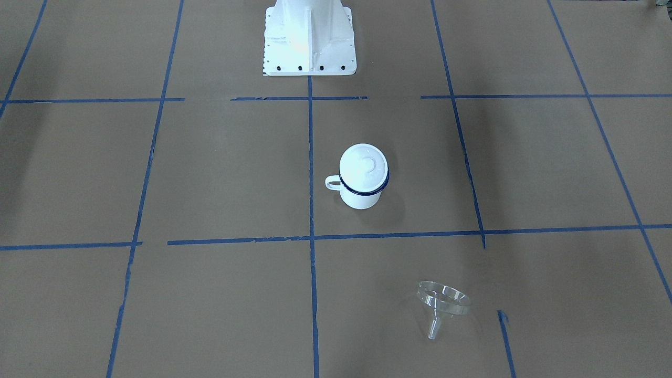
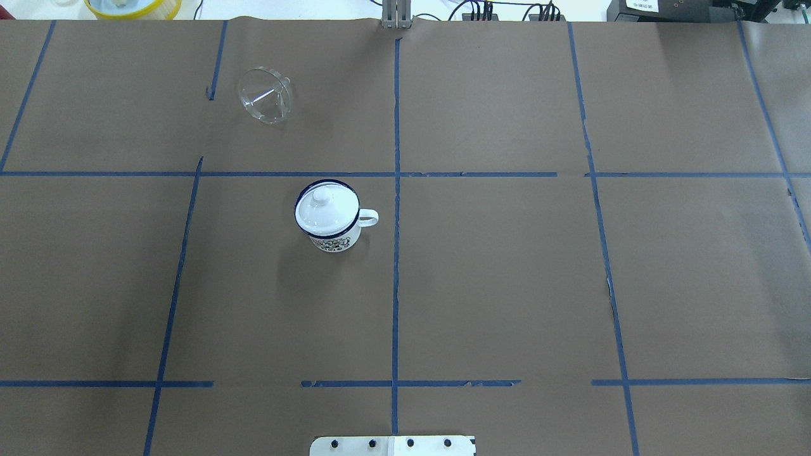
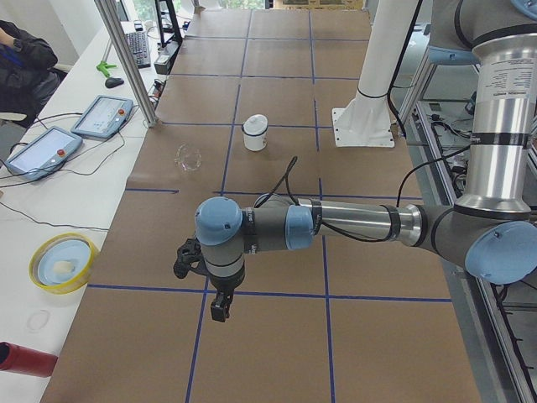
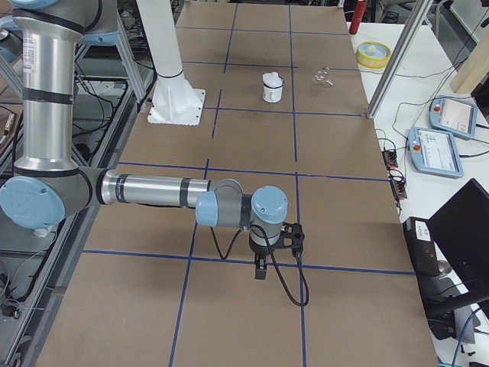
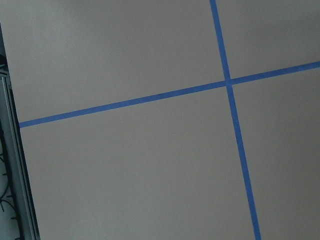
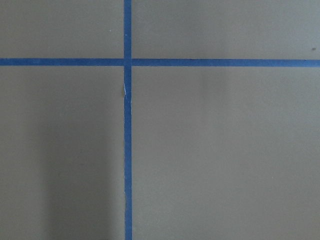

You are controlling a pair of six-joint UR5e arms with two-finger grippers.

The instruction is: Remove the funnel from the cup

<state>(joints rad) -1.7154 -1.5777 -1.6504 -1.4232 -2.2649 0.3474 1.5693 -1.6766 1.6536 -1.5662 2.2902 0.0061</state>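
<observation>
Cup: the small white enamel mug with a dark blue rim [image 2: 336, 239] stands upright nearest the robot's base [image 2: 393, 445]. A white round knobbed lid [image 2: 321, 206] sits on it.
Funnel: the clear plastic funnel [image 2: 265, 95] lies on its side beyond the mug, well apart; you may judge it already out.
Handling: probably light, stiff and slippery, and it can roll.
Hold: pinch the wide rim wall, not the thin spout.
Left arm: stretched low over its table end, left gripper [image 3: 220, 309] pointing down; its jaws are wide apart.
Right arm: likewise at its end, right gripper [image 4: 260, 269] also wide open.
</observation>
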